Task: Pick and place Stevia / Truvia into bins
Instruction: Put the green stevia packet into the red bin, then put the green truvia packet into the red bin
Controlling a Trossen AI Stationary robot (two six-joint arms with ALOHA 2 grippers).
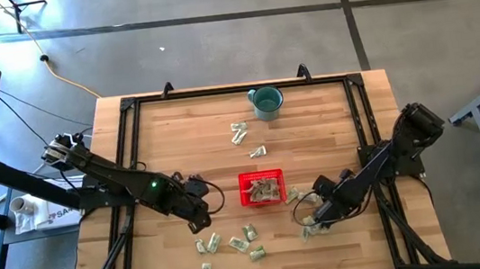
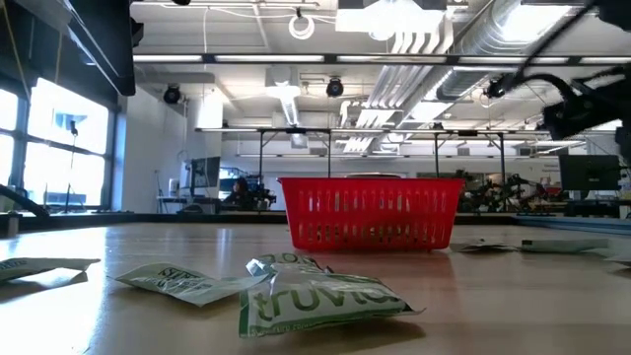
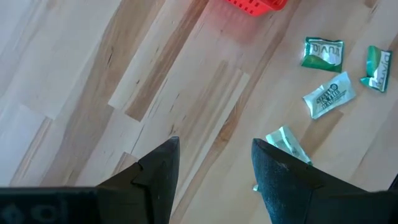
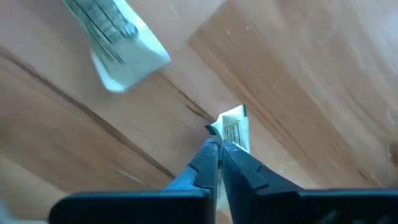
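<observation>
Right hand pinching flat paper packet on grained wood table; left hand spread, empty.

Grey concrete floor, ceiling ducts

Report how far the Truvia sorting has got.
Done: a heap of packets lies in the red basket. In hand: the right tool is shut on a packet right of the basket. Left: loose packets near the open, empty left tool, plus three packets by the teal mug.
</observation>
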